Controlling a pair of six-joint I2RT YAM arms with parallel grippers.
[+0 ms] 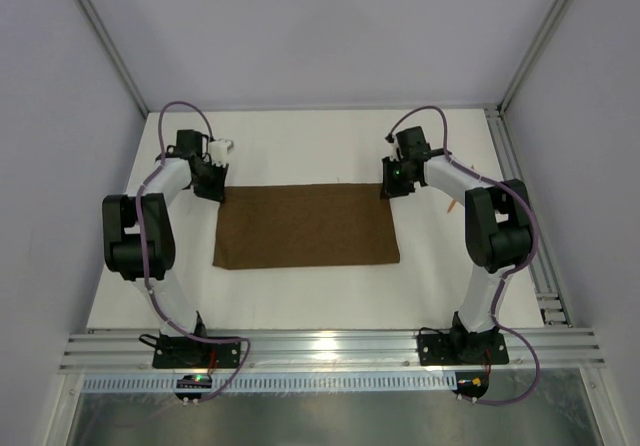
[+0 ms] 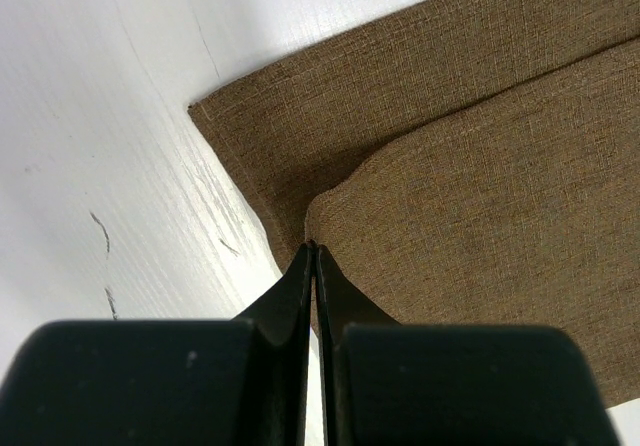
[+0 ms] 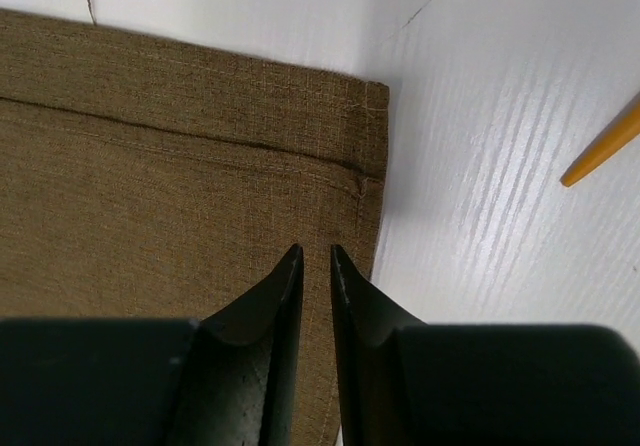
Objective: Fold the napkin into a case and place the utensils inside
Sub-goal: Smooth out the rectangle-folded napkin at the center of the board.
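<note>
Here the napkin [image 1: 305, 226] lies folded flat on the table [image 1: 300, 146]. The left gripper [image 2: 312, 248] is pinched tight on one far corner. The right gripper [image 3: 315, 251] is a little open, holding nothing.

The napkin [image 1: 305, 228] lies flat at mid-table [image 1: 300, 146], folded over itself, its upper layer stopping short of the far edge. The left gripper [image 1: 212, 188] sits at its far left corner and the right gripper [image 1: 392, 186] at its far right corner, with one utensil [image 3: 600, 153] on the table farther right, apart from the cloth
</note>
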